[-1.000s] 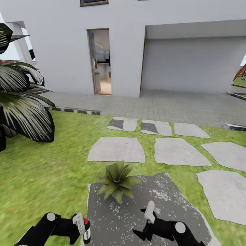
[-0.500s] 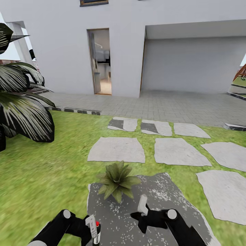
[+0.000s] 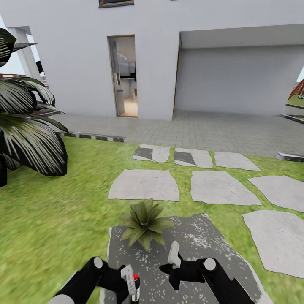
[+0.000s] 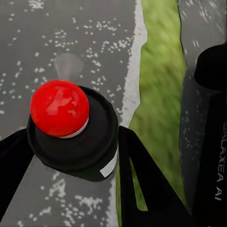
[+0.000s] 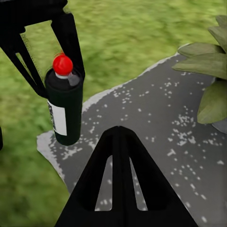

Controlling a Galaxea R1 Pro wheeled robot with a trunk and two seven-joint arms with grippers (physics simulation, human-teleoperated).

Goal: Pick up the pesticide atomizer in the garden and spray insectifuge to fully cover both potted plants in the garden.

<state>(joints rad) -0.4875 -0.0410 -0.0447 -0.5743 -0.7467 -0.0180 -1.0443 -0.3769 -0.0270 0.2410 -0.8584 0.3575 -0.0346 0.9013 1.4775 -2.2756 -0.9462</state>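
Holding the spray bottle upright in the left claw, low down and close to the robot. Squeezing its dark sides with one finger on each side, just under the round red top. Looking down on that red top from the left wrist, with the bottle sitting snug in the left claw. Seeing the bottle from the right wrist too, hanging in the air over the edge of the dark stone slab, and touching neither stone nor grass.

Reaching the right claw out beside it, over the same slab, with nothing in it. Seeing its fingers closed together.

Facing one potted plant, sitting on the far end of the slab, just past both claws. Seeing its pointed leaves near the right claw as well.

Judging the job as partly done: picking up the bottle looks finished. Seeing no spray on the leaves, so the spraying seems not yet begun. Needing to point the bottle at this plant and cover it all over. Then needing to find the other potted plant and cover that one too. Seeing just grass, pale stepping stones, a big dark palm and the white house around.
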